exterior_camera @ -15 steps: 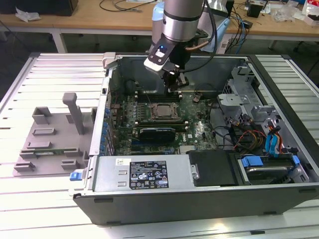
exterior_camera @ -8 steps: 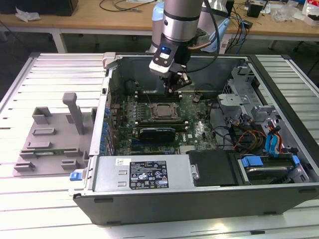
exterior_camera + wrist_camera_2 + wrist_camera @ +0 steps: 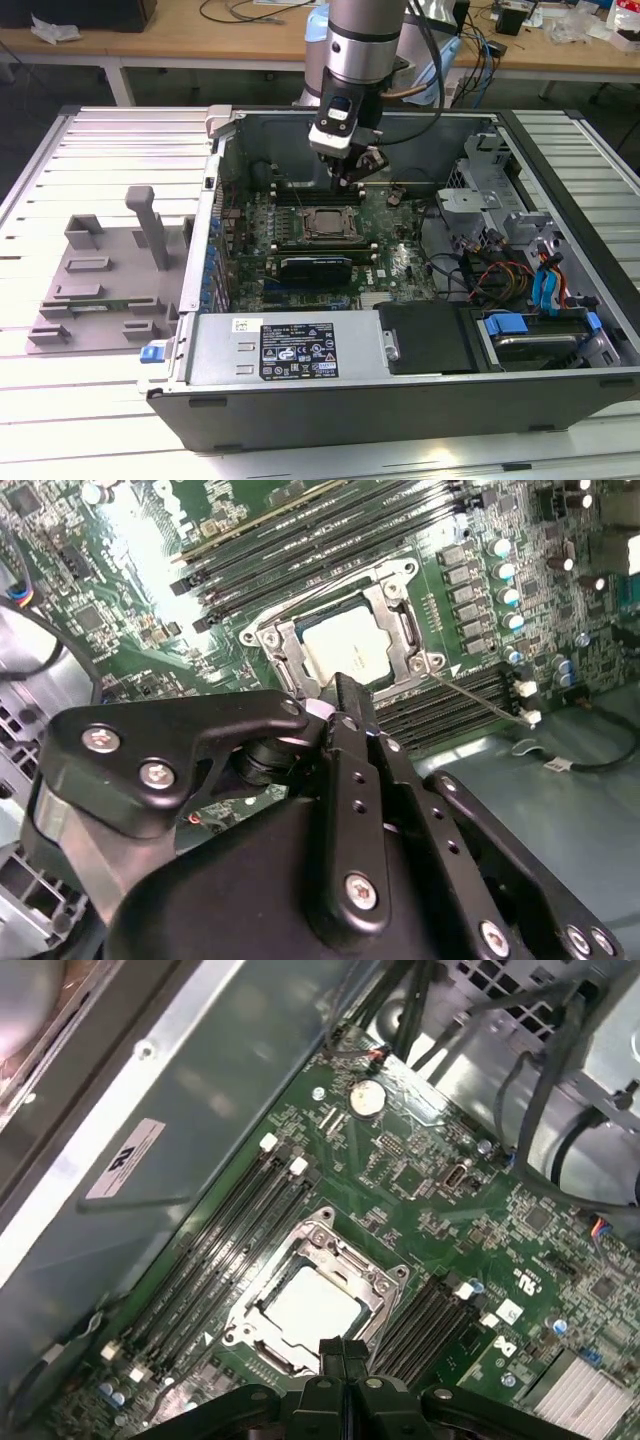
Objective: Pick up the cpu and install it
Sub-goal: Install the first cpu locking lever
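We see a grey open desktop computer case [image 3: 560,150] lying on its side on a slatted metal table [image 3: 90,140], and a grey plastic fixture tray [image 3: 100,290] on that table at the exterior view's left. Inside the case sits the green motherboard [image 3: 400,260] with the long black rectangular expansion card [image 3: 316,267] plugged in. The silver-and-black robot arm [image 3: 365,40] reaches down into the case from above.

Next, the dark square socket with a metal frame [image 3: 312,1295] between rows of black memory slots [image 3: 225,1240]. The frame is down.

The small flat square cpu with the silvery metal top plate [image 3: 347,645] lies inside that socket, seen in both wrist views, apparently seated flat.

The black gripper [image 3: 345,695] hangs just above the socket's edge, its fingers pressed together with nothing between them, holding nothing. So we judge the chip is already placed and released.

Risks from here, as we read it: the closed fingertips are near the socket frame, so a drop or sideways drift could knock the chip askew or scrape the frame. We can't tell whether the chip's corners sit fully in the socket; if one rides high, pins underneath could bend. The thin wire lever [image 3: 480,695] beside the socket could also snag the fingers.
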Robot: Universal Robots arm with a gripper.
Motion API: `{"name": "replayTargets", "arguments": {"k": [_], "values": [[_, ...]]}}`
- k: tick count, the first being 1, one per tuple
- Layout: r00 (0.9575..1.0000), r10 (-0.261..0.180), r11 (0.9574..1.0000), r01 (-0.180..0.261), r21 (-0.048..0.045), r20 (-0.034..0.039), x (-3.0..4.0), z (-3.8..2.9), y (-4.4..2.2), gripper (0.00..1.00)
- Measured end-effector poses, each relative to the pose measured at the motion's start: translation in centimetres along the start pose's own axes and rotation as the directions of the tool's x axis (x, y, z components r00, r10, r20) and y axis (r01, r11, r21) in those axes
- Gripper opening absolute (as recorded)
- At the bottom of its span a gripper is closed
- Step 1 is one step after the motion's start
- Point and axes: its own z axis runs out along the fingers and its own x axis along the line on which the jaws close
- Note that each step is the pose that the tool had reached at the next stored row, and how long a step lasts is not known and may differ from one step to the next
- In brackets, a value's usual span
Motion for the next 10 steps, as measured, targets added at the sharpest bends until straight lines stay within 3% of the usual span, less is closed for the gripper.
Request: {"name": "replayTargets", "arguments": {"k": [3, 10], "values": [[0.9988, -0.049, 0.9988, 0.049, -0.0001, 0.0019, 0.00, 0.00, 0.00, 0.11], [0.9869, -0.161, 0.9870, 0.161, 0.0002, 0.0064, 0.00, 0.00, 0.00, 0.11]]}}
